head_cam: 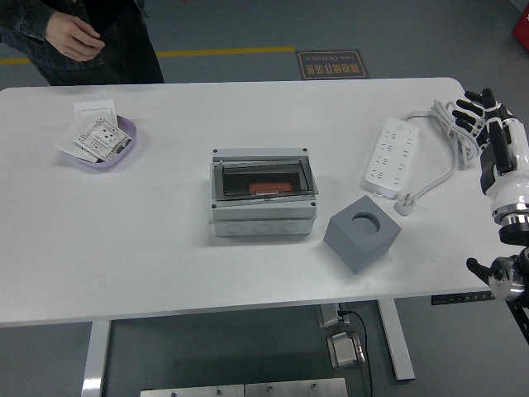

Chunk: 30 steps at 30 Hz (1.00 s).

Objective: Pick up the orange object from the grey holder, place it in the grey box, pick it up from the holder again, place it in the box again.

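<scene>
A smooth white table (124,248) stands on a grey-blue floor with a yellow line (223,52). The small orange object (264,189) lies inside the grey plastic box (263,198) under its clear lid, beside the matte grey cube holder (362,231) with a round socket. The right hand (488,124) hovers at the table's right edge, fingers spread, holding nothing.

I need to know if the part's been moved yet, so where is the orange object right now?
In the head view, the orange object lies inside the grey box at the table's middle, left of the empty grey holder.
</scene>
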Tool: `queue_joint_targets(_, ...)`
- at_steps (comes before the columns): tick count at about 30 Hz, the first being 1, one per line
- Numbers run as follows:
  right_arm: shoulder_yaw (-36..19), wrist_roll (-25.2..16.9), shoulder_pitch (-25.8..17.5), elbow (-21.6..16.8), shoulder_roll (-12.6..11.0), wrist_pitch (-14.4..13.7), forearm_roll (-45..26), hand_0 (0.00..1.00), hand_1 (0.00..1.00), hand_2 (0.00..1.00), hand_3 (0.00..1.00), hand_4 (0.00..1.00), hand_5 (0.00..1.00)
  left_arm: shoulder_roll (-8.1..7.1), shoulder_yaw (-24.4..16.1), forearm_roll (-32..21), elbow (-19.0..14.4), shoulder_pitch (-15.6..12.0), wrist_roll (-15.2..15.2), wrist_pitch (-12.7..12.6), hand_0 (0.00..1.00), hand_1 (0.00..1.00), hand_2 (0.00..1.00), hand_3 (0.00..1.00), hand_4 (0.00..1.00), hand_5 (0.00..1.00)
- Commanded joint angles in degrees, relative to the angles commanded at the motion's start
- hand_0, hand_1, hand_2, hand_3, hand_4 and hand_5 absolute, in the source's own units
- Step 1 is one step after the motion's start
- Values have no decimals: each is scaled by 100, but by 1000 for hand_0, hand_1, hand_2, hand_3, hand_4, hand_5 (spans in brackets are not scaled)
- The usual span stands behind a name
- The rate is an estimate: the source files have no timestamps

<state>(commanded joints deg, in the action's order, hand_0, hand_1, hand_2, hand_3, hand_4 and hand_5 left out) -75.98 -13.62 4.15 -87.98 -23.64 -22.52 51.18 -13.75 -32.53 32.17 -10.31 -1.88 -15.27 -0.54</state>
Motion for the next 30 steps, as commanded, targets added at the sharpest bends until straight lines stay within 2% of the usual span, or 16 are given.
queue_joint_targets(7,-41,-47,-99,-16,9,-5,-27,778,694,690,687,934,816,13,-251,269,0,-17,-41,1,650,686,599,599,585,157)
queue_joint_targets(17,-128,-74,-180,-32,60,-31,-5,778,691,683,676,927,811,-25,148,-116,0,16,21,8,649,686,599,600,587,160)
queue_joint_targets(30,-62,-129,-27,-75,-40,-34,-169,777,689,683,675,922,806,-150,125,-106,0,101,74,6,649,686,600,600,589,161)
